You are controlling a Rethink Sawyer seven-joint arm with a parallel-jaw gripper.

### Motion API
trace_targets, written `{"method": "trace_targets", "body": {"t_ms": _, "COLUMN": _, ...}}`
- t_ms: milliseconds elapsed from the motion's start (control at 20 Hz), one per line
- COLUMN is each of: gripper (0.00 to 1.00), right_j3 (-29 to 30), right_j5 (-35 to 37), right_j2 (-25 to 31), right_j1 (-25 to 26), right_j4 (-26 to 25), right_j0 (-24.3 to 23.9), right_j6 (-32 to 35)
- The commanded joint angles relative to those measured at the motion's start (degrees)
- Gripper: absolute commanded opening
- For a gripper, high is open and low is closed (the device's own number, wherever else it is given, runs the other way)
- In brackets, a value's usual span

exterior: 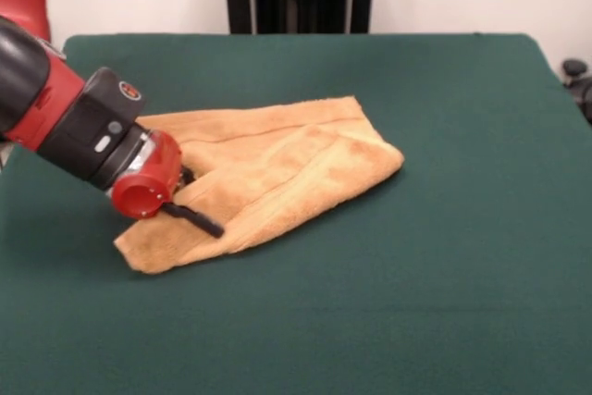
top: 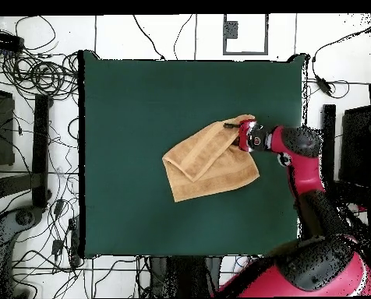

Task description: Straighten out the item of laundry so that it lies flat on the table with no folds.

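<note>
Arm working at the folded towel's corner

The gripper [exterior: 191, 208] is sitting low on the golden towel [exterior: 277, 168] near the table's [exterior: 444, 302] middle; whether its fingers are pinching cloth I cannot tell. The towel is lying doubled over, so I reckon it should be catching only the top layer and drawing it outward, keeping low.
</note>
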Motion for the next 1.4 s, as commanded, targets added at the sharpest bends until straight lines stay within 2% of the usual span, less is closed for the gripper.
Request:
{"method": "trace_targets", "body": {"t_ms": 50, "gripper": 1.0, "right_j3": 16.94, "right_j5": -8.73, "right_j2": 14.95, "right_j1": 3.88, "right_j4": -0.51, "right_j0": -1.55, "right_j6": -12.56}}
{"method": "trace_targets", "body": {"t_ms": 250, "gripper": 1.0, "right_j3": 14.97, "right_j5": -13.79, "right_j2": 16.61, "right_j1": 4.45, "right_j4": -9.03, "right_j0": -2.99, "right_j6": -18.6}}
{"method": "trace_targets", "body": {"t_ms": 450, "gripper": 1.0, "right_j3": 13.5, "right_j5": -13.93, "right_j2": 17.31, "right_j1": 4.61, "right_j4": -13.38, "right_j0": -3.26, "right_j6": -16.54}}
{"method": "trace_targets", "body": {"t_ms": 600, "gripper": 1.0, "right_j3": 15.17, "right_j5": -16.09, "right_j2": 18.54, "right_j1": 3.66, "right_j4": -16.64, "right_j0": -4.22, "right_j6": -14.43}}
{"method": "trace_targets", "body": {"t_ms": 800, "gripper": 1.0, "right_j3": 18.25, "right_j5": -25.51, "right_j2": 21.5, "right_j1": 2.94, "right_j4": -24.63, "right_j0": -6.3, "right_j6": -14.81}}
{"method": "trace_targets", "body": {"t_ms": 900, "gripper": 1.0, "right_j3": 19.78, "right_j5": -30.76, "right_j2": 24.08, "right_j1": 4.17, "right_j4": -28.1, "right_j0": -8.02, "right_j6": -14.55}}
{"method": "trace_targets", "body": {"t_ms": 1050, "gripper": 1.0, "right_j3": 25.3, "right_j5": -35.85, "right_j2": 28.63, "right_j1": 7.04, "right_j4": -25.98, "right_j0": -11.31, "right_j6": -3.91}}
{"method": "trace_targets", "body": {"t_ms": 1200, "gripper": 1.0, "right_j3": 27.57, "right_j5": -39.08, "right_j2": 31.88, "right_j1": 10.35, "right_j4": -25.57, "right_j0": -13.58, "right_j6": 0.99}}
{"method": "trace_targets", "body": {"t_ms": 1300, "gripper": 1.0, "right_j3": 28.51, "right_j5": -40.72, "right_j2": 34.11, "right_j1": 12.98, "right_j4": -25.51, "right_j0": -15.02, "right_j6": 1.81}}
{"method": "trace_targets", "body": {"t_ms": 1400, "gripper": 1.0, "right_j3": 28.74, "right_j5": -41.78, "right_j2": 34.73, "right_j1": 13.17, "right_j4": -26.29, "right_j0": -15.01, "right_j6": 2.14}}
